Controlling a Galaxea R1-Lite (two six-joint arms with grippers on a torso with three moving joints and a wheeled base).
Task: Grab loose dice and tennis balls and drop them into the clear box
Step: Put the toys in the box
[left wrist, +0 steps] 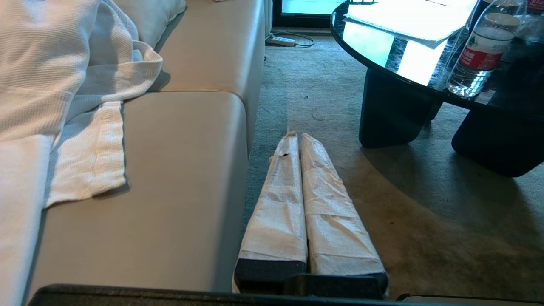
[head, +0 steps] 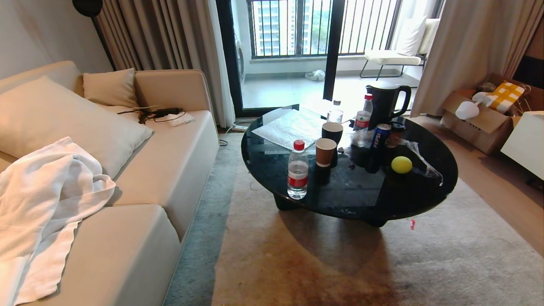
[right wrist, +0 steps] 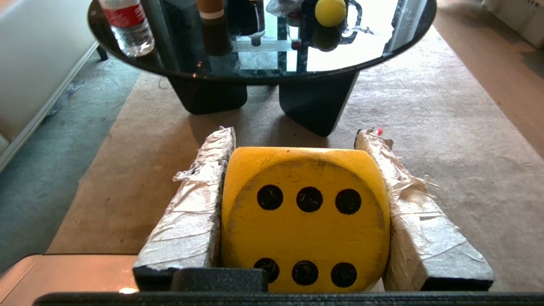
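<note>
A yellow die with black dots sits clamped between the two taped fingers of my right gripper, its six-dot face toward the wrist camera, held above the beige rug. One tennis ball rests on the right part of the round black glass table; the right wrist view also shows this tennis ball. My left gripper hangs low beside the sofa, its taped fingers pressed together with nothing between them. Neither arm appears in the head view. The clear box is out of view.
The table carries a water bottle, paper cups, a Pepsi can, a black kettle and a paper towel. A beige sofa with a white towel stands left. A small red bit lies on the rug.
</note>
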